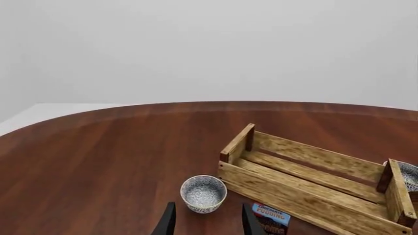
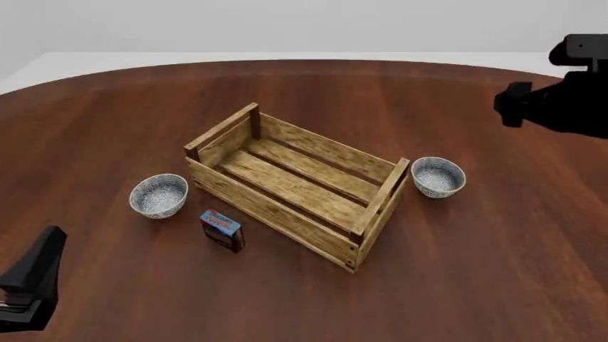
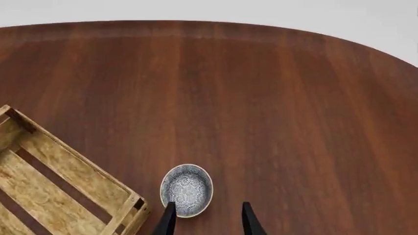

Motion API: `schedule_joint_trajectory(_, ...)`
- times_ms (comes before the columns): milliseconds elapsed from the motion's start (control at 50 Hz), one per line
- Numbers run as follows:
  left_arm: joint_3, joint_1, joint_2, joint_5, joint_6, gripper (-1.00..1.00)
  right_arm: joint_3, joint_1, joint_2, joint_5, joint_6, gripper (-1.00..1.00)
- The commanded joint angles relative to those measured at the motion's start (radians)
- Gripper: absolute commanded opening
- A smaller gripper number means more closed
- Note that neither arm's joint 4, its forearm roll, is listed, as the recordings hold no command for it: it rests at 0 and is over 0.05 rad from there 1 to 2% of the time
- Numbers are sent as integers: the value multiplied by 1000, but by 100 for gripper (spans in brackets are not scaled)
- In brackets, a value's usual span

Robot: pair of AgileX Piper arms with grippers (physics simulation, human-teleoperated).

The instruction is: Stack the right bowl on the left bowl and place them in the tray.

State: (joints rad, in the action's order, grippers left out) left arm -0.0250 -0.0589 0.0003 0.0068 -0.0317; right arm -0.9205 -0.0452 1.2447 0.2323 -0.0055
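Right gripper (image 3: 206,223) spread wide, empty, hovering off to the right of right speckled grey ceramic bowl (image 3: 187,189) beside big slatted wooden tray (image 2: 296,184); you're set to grab. Left gripper (image 1: 206,223) parted near left bowl (image 1: 203,193).

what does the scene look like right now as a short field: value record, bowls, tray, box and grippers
left bowl: upright on the table, outside the tray, empty
right bowl: upright on the table by the tray's right end, not stacked
tray: wooden crate between the bowls, set at an angle, nothing inside
small box: blue and red, in front of the tray near the left bowl
left gripper: open, holding nothing
right gripper: open, off to the right of the right bowl
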Motion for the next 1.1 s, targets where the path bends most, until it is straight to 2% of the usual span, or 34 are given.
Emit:
schedule_joint_trajectory(20,-2,-6,0,1,-2,100,-96,-32,145,5,-5,100)
schedule_joint_trajectory(380,-12,-17,0,3,2,100,-130,-50,307,-59,9,100)
schedule_joint_trajectory(1100,-3,-23,0,0,-2,100,-94,-43,532,-210,44,100)
